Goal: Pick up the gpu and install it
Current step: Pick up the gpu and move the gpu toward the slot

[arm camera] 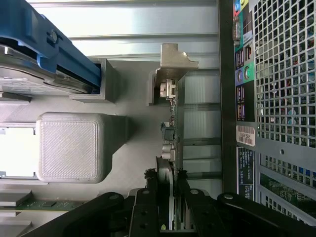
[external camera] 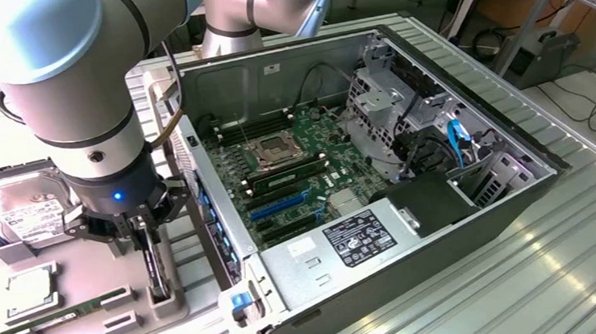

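Exterior view: arm upright, hand (external camera: 144,234) down over gpu (external camera: 158,278).

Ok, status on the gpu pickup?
Status: gripper down over the gpu. It stands on edge in the grey holder, beside the open case. Nothing blocking seen.

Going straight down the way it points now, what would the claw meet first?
The gpu: it stands on edge in the grey holder, directly under the claw, which looks to be at its top edge. Depth is hard to judge.
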Motion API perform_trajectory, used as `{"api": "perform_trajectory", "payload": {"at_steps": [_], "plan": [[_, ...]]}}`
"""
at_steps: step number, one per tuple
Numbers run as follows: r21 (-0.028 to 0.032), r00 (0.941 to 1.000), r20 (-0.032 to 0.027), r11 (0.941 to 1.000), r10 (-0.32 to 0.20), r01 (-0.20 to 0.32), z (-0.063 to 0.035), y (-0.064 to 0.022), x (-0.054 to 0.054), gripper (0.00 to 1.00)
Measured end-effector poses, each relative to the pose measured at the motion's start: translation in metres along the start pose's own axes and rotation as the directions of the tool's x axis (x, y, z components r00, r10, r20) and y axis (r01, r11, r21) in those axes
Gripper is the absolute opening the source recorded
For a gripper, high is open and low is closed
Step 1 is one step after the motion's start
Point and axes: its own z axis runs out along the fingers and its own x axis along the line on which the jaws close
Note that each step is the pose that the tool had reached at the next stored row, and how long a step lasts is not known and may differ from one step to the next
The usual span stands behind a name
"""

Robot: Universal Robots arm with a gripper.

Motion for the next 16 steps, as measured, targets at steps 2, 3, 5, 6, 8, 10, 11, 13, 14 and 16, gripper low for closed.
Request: {"api": "perform_trajectory", "payload": {"at_steps": [2, 3, 5, 6, 8, 10, 11, 13, 14, 16], "plan": [[0.0000, 1.0000, 0.0000, 1.0000, 0.000, 0.000, 0.0000, 0.0000, 0.0000, 0.26], [0.0001, 1.0000, -0.0001, 1.0000, 0.000, 0.000, 0.0000, 0.0000, 0.0000, 0.26], [0.0000, 1.0000, 0.0000, 1.0000, 0.000, 0.000, 0.0000, 0.0000, 0.0000, 0.26], [0.0001, 1.0000, 0.0000, 1.0000, 0.000, 0.000, 0.0000, 0.0000, 0.0000, 0.26], [0.0004, 1.0000, 0.0000, 1.0000, 0.000, 0.000, -0.0002, 0.0000, 0.0000, 0.26], [0.0004, 1.0000, -0.0001, 1.0000, 0.000, 0.000, -0.0009, 0.0000, 0.0000, 0.26], [0.0005, 1.0000, -0.0001, 1.0000, 0.000, 0.000, -0.0014, 0.0000, 0.0000, 0.26], [0.0002, 1.0000, 0.0002, 1.0000, 0.000, 0.000, -0.0025, 0.0001, -0.0001, 0.26], [0.0002, 1.0000, 0.0001, 1.0000, 0.000, 0.000, -0.0029, 0.0002, -0.0001, 0.26], [0.0004, 1.0000, 0.0000, 1.0000, 0.000, 0.000, -0.0049, 0.0003, -0.0001, 0.26]]}}
